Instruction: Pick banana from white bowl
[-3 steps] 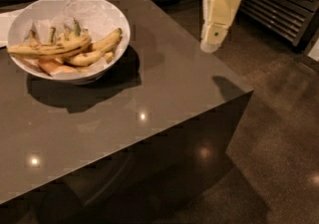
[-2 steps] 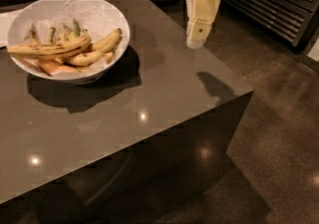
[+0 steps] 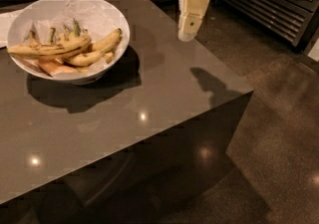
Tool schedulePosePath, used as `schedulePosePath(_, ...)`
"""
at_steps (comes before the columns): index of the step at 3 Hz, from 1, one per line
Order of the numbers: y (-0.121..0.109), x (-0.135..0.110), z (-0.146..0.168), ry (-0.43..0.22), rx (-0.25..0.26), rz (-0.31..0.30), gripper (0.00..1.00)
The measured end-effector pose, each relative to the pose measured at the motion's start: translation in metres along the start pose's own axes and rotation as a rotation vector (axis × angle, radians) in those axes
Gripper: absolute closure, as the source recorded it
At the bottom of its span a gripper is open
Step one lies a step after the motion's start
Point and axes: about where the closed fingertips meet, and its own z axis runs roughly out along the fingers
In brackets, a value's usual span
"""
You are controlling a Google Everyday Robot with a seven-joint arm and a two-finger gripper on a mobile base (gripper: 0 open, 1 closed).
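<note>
A wide white bowl (image 3: 115, 23) lined with crumpled white paper stands at the back left of the dark table (image 3: 149, 93). Several yellow bananas (image 3: 75, 49) with green stems lie in it, side by side. My cream-coloured gripper (image 3: 188, 31) hangs down from the top of the view over the table's back right part, to the right of the bowl and apart from it. It holds nothing. Its shadow (image 3: 212, 86) falls near the table's right edge.
The table's right and front edges drop to a speckled brown floor (image 3: 279, 133). A dark grille-fronted cabinet (image 3: 269, 4) stands at the back right. A white sheet (image 3: 5, 24) lies at the far left behind the bowl.
My gripper has moved left, from beyond the table's right edge to over the tabletop, nearer the bowl. The bowl and bananas have not moved.
</note>
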Motion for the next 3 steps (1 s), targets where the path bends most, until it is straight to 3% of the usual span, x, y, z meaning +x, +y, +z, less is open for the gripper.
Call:
schedulePosePath(2,-0.047,-0.066,0.027,-0.042,-0.014,-0.227,0.0)
schedulePosePath(3,-0.057,-0.076,0.028,-0.063,0.02,-0.237,0.0)
